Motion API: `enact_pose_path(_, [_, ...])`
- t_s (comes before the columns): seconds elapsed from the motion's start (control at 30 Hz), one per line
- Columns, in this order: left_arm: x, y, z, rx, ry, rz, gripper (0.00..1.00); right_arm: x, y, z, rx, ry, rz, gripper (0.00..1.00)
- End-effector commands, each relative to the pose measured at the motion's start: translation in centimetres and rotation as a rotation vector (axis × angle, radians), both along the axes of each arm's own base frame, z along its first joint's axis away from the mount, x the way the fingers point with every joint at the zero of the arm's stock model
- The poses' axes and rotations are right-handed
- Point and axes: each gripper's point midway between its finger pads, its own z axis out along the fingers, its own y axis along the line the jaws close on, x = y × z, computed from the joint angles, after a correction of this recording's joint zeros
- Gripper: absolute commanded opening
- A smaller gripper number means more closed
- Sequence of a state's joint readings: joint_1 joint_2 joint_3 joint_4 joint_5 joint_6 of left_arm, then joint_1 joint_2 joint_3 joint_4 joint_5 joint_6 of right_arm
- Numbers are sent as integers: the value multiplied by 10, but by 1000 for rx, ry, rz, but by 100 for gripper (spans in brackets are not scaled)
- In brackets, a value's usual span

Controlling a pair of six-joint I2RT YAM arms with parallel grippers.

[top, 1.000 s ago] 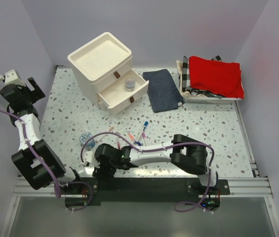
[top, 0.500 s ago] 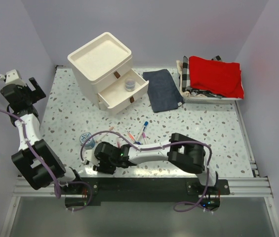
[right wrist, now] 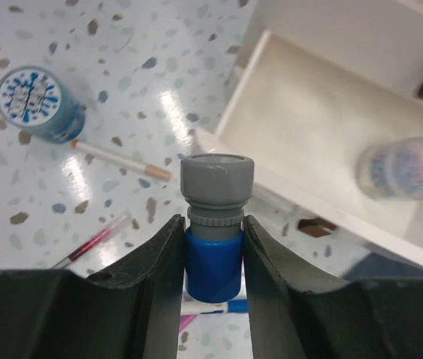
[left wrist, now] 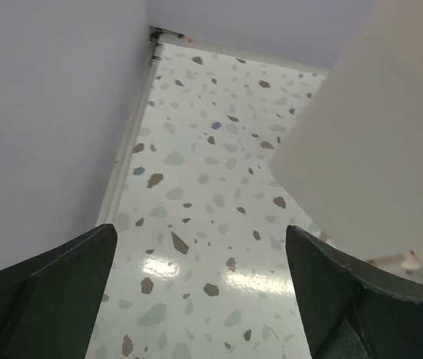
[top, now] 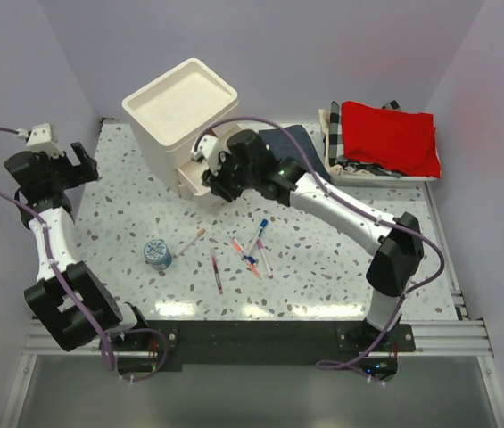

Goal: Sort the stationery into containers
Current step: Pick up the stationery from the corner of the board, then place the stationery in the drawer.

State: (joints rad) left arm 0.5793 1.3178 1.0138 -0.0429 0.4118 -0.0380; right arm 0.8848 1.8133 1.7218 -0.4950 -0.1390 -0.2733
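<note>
Over the lip of the open drawer [right wrist: 301, 127], the blue stick [right wrist: 212, 265] was recorded clamped in the right gripper [right wrist: 212, 224], newly carried from the near edge of the table [top: 394, 223], with release judged next; the left gripper [left wrist: 200, 250] was noted agape and empty.

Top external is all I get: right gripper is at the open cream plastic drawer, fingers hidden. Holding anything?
Observer: Yes. The right gripper is shut on a short blue stick with a grey cap, cap end sticking out ahead.
Operator: Over the drawer?
Observer: Cannot tell. In the right wrist view the cap overlaps the front corner of the open cream plastic drawer.
Operator: Left side?
Observer: The left gripper is open, nothing between its fingers, only speckled table below.
</note>
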Motion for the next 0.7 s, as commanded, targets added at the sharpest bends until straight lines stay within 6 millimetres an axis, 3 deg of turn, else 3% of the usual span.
enact_pose_path(0.0, [6,-54,29,59,-11,-247,100,48,-5,11,28,-38,-56,6])
enact_pose_path(0.03, [8,-63,31,67,-2,-274,100,65,-10,14,43,-43,-86,6])
enact_pose_path(0.07, [11,-65,42,87,-10,-287,100,78,-6,29,78,-60,-98,6])
enact_pose_path(0.2, [11,-71,48,83,18,-302,100,118,-4,28,137,-79,-119,7])
enact_pose_path(0.33, [15,-66,48,86,22,-285,100,120,1,18,117,-118,-48,8])
enact_pose_path(0.57, [17,-73,22,27,57,-323,100,138,3,-7,65,-101,-111,9])
enact_pose_path(0.63, [16,-79,17,-1,53,-346,100,139,8,-15,38,-118,-108,15])
enact_pose_path(0.67, [14,-81,15,-10,55,-345,100,141,7,-21,18,-123,-117,31])
